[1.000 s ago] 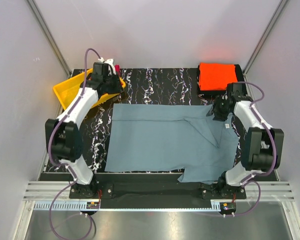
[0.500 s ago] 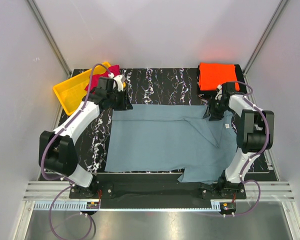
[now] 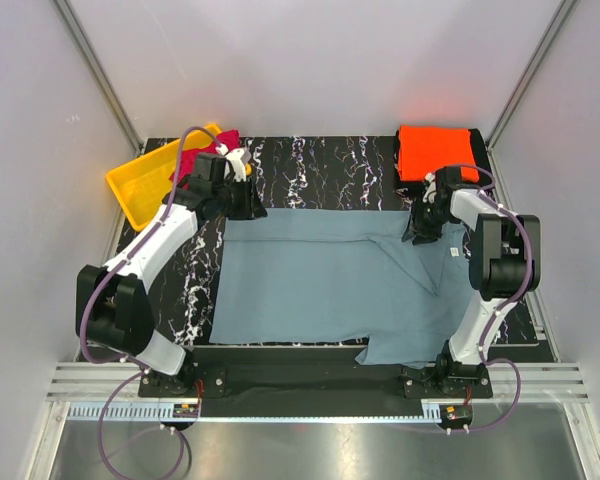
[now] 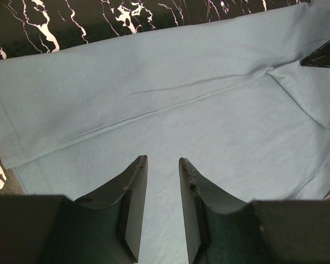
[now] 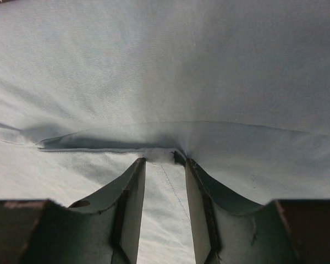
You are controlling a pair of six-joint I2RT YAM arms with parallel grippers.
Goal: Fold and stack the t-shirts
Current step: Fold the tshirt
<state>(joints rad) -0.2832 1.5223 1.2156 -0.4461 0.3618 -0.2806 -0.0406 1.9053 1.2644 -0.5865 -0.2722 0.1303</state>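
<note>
Left gripper point(image 4: 161, 161) swung above grey-blue t-shirt point(image 3: 320, 280), right gripper point(image 5: 164, 159) at its fold, both ajar.

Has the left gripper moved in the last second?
Yes. The left gripper has come off the yellow bin, moving right and nearer in the top view, to the grey-blue shirt's far left corner.

Left arm point(image 3: 155, 235) extended forward and inward from its base, elbow bowed outward; left end effector point(image 4: 162, 160) with fingers narrowly parted. Right arm point(image 3: 500, 250) folded steeply, wrist turned inward; right end effector point(image 5: 164, 159) pointing down, fingers likewise narrowly parted.
</note>
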